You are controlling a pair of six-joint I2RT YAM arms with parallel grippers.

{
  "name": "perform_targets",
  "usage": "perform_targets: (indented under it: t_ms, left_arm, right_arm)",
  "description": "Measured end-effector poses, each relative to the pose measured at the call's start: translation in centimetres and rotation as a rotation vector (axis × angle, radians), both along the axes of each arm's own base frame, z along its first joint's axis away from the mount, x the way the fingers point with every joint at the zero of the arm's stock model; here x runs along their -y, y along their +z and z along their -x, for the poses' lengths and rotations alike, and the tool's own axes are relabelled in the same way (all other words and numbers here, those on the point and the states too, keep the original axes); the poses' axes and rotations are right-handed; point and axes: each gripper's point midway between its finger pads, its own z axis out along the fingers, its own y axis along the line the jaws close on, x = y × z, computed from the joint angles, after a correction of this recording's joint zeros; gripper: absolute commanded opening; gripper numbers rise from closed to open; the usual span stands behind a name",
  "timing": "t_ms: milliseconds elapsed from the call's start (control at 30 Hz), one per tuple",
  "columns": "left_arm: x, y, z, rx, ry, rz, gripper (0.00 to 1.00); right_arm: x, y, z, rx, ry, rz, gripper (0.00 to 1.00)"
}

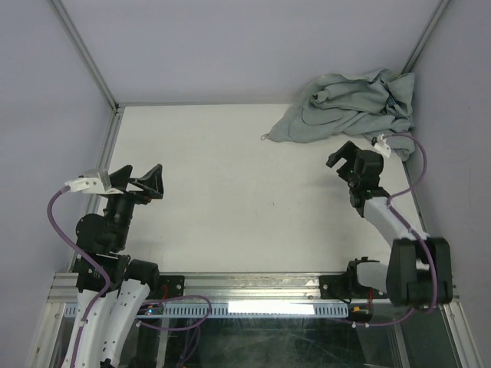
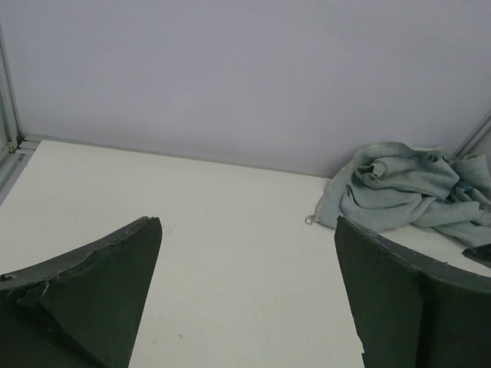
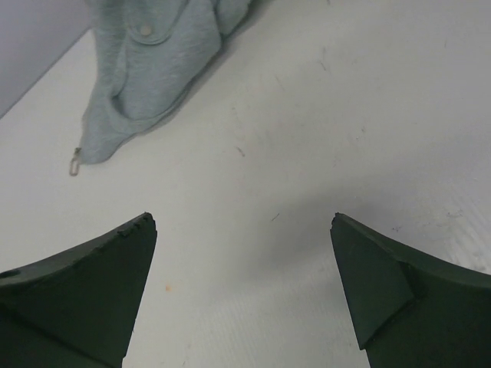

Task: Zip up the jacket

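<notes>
Entry: jacket [image 1: 351, 107], pale grey-green fleece, soft and napped, heaped in rumpled folds in the far right corner of the bench [image 1: 230, 218], against the wall. It is not spread flat and its front edges are lost in the folds, so zipping looks unstarted. Small metal zipper pull [image 1: 265, 138] lies on bare bench at the heap's leftmost tip. Bench top white, matte, lightly scuffed. Right gripper [image 1: 350, 162]: dark wedge-shaped fingers spread wide, holding nothing, near the right edge just short of the heap, probably staged to reach it. Left gripper [image 1: 136, 181]: likewise gaping and empty, by the left edge, well apart from the jacket.
</notes>
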Motion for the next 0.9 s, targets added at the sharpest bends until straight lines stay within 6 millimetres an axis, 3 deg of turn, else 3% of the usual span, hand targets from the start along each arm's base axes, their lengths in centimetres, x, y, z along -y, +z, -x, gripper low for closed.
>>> perform_targets:
  t_ms: [100, 167, 433, 633, 700, 767, 900]
  left_arm:
    - [0.0, -0.1, -0.1, -0.003, 0.000, -0.001, 0.99]
    - [0.1, -0.2, -0.3, -0.009, -0.001, -0.002, 0.99]
    - [0.2, -0.6, -0.8, -0.030, -0.004, -0.006, 0.99]
    - [0.4, -1.1, -1.3, -0.052, -0.007, -0.011, 0.99]
    - [0.4, -1.2, -1.4, -0.058, -0.007, -0.012, 0.99]
    - [0.4, -1.3, -1.4, -0.059, -0.007, -0.012, 0.99]
    - [0.4, -1.3, -1.4, -0.059, -0.007, -0.012, 0.99]
  right_arm:
    - [1.1, -4.0, -3.2, -0.079, -0.083, -0.021, 0.99]
    - [1.9, -5.2, -5.8, -0.094, -0.136, -0.034, 0.99]
    - [5.7, -4.7, -19.1, 0.027, -0.286, -0.109, 0.99]
    - [7.4, -7.1, -25.9, 0.018, -0.403, -0.186, 0.97]
    - [7.8, -8.5, -27.3, -0.007, -0.440, -0.204, 0.88]
    - [8.0, -8.7, -28.8, -0.008, -0.462, -0.216, 0.71]
    - [7.8, -9.6, -29.4, -0.052, -0.453, -0.217, 0.15]
